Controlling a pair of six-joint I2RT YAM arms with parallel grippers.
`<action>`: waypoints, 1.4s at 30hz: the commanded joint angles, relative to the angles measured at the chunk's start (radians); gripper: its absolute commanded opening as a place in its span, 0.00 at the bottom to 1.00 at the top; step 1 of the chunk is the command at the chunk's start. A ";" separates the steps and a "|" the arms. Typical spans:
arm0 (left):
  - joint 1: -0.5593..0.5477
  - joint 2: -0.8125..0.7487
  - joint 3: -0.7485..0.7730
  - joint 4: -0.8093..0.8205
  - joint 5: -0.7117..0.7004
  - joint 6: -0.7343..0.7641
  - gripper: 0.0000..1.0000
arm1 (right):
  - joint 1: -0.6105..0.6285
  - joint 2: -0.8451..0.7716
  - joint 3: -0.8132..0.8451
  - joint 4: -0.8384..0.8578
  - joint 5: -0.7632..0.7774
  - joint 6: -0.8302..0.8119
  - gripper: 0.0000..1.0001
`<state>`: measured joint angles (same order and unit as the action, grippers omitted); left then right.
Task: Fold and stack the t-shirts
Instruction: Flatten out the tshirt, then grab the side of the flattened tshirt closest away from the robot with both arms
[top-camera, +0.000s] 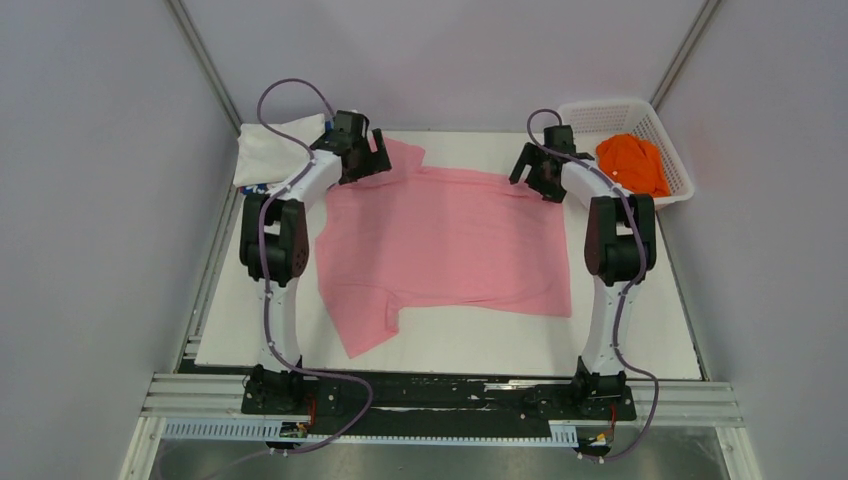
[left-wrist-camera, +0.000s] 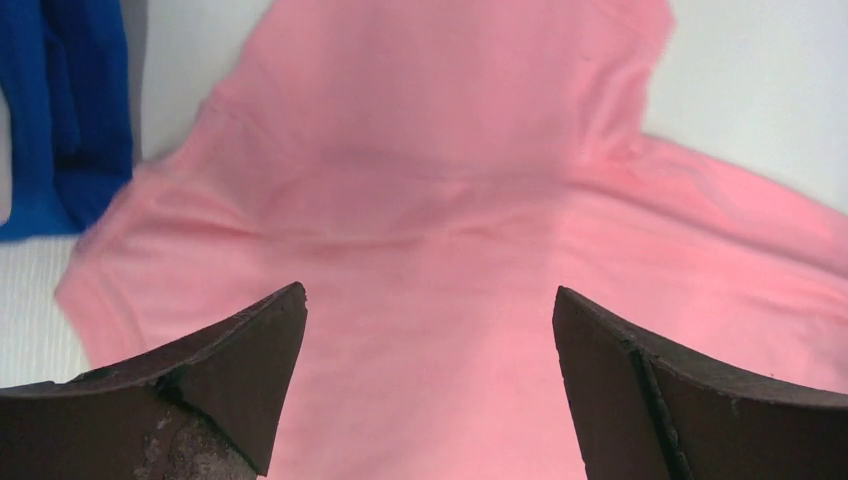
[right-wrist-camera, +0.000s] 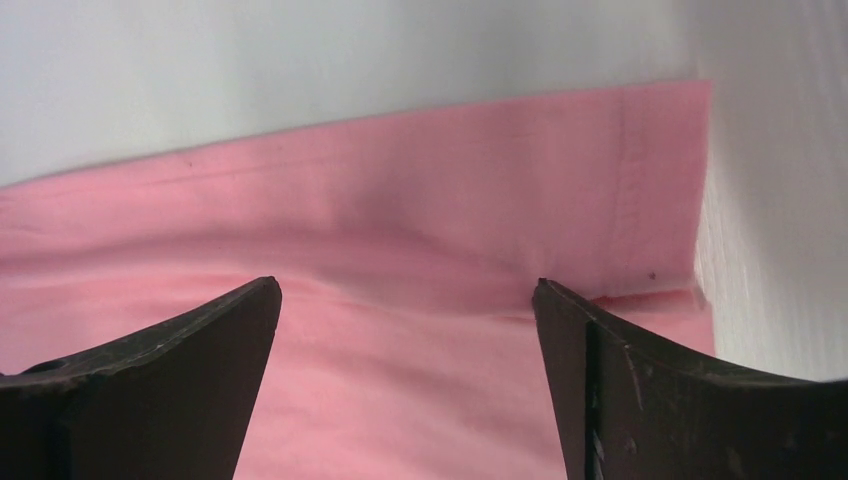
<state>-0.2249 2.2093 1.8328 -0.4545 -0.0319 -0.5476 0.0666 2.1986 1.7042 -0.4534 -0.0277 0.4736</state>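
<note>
Pink t-shirt one, spread flat; orange t-shirt one, in basket; left claw, right claw gaping, empty.

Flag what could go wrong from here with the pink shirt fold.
1. Right claw is at the pink t-shirt's far corner; a pinch there may catch only the hem and slip.
2. Left claw is open over cloth beside the blue folded shirt; a sideways sweep could disturb it.
3. The near sleeve lies creased, so folding now may trap that wrinkle.
</note>
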 joint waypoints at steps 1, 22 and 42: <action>-0.048 -0.244 -0.091 0.017 -0.060 0.051 1.00 | 0.046 -0.174 -0.078 0.015 0.124 -0.049 1.00; -0.470 -1.071 -1.048 -0.397 -0.255 -0.357 0.97 | 0.129 -0.889 -0.801 0.067 0.247 0.193 1.00; -0.668 -0.878 -1.228 -0.305 -0.181 -0.479 0.60 | 0.126 -1.097 -1.039 0.059 0.263 0.252 1.00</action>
<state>-0.8898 1.2678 0.6220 -0.8165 -0.1753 -1.0130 0.1947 1.1305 0.6785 -0.4171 0.2096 0.7029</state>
